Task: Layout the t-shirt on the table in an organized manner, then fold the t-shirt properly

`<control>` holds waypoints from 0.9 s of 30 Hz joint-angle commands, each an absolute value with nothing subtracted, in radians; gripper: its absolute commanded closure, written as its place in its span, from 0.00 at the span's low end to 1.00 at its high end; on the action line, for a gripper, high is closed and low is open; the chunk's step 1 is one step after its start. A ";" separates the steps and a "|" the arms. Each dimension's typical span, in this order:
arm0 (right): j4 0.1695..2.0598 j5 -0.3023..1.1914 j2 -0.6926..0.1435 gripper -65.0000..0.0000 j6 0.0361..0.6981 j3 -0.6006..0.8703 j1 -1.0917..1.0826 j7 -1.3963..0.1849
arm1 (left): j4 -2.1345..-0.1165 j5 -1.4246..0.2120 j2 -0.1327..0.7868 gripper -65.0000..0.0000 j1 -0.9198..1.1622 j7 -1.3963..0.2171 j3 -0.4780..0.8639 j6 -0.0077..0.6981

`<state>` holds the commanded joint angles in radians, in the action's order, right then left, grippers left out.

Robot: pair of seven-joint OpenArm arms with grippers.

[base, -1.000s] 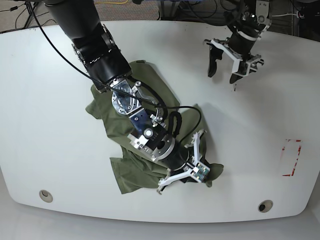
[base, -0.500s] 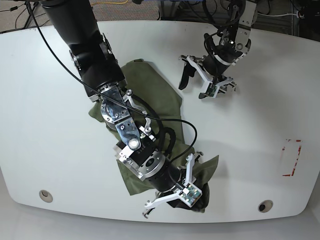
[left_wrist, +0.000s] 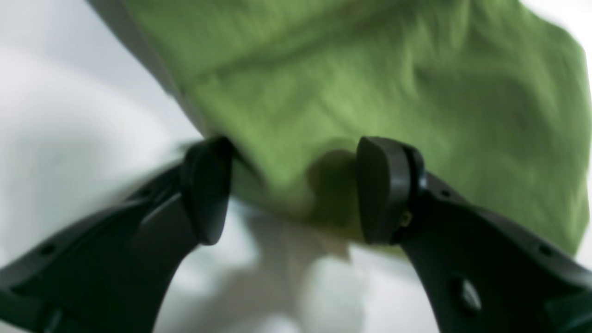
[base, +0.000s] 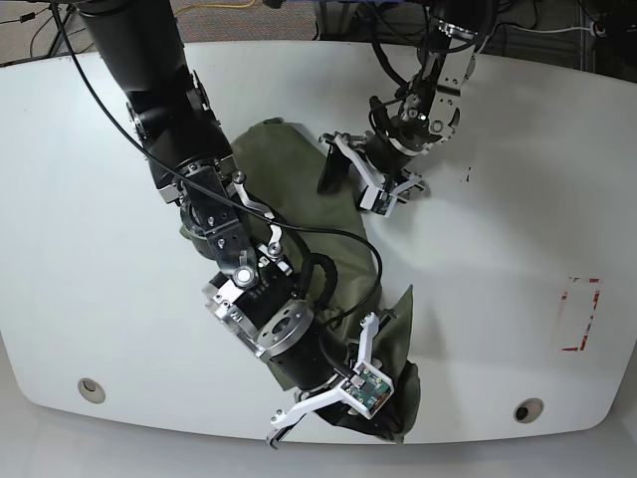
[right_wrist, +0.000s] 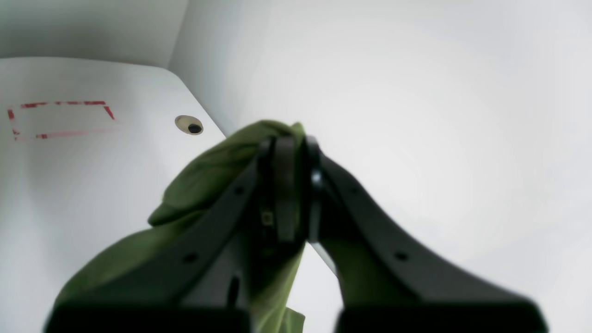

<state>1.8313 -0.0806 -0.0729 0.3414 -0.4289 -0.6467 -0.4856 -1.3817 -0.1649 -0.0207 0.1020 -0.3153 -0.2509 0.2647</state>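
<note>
1. The right claw (right_wrist: 286,185) is clenched on a bunched fold of the olive-green t-shirt (base: 299,189); in its wrist view the two black fingers (right_wrist: 277,194) press together with cloth spilling out to the left and below them.
2. From the base view, that claw (base: 343,403) sits low at the near edge of the desk (base: 80,229), with the shirt's lower end gathered under it and hanging around its white frame.
3. The left claw (left_wrist: 291,189) is released, its dark pads (left_wrist: 384,189) spread apart with a rounded edge of the shirt (left_wrist: 370,83) lying between and just beyond them. The wrist picture is blurred, so I cannot tell whether either pad touches the cloth.
4. In the base view this left claw (base: 363,179) hangs over the far right side of the garment, right at its edge.
5. The t-shirt lies crumpled in a long diagonal band across the middle of the white desk, from the far centre down to the near edge, much of it hidden under the right arm (base: 189,149).
6. A red tape rectangle (base: 580,314) marks the desk off to the right, well apart from the shirt.
7. Two round metal grommets (base: 91,389) sit near the front edge, the second (base: 528,409) near the right corner.
</note>
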 joint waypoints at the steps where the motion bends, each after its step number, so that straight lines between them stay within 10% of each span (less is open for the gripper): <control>1: 1.833 -0.079 -0.073 1.00 0.341 -0.424 -0.645 -0.486 | -1.374 -0.165 -0.022 0.39 0.099 -0.315 -0.251 0.265; 9: 1.868 -0.079 -0.073 1.00 0.341 -0.390 -0.641 -0.486 | -1.302 -0.165 -0.048 0.43 0.059 -0.315 -0.265 0.265; 15: 1.868 -0.077 -0.073 1.00 0.340 -0.390 -0.631 -0.486 | -1.279 -0.165 -0.048 1.00 0.053 -0.315 -0.280 0.262; 27: 1.899 -0.071 -0.071 1.00 0.340 -0.259 -0.611 -0.483 | -1.322 -0.165 -0.041 1.00 0.047 -0.317 -0.194 0.260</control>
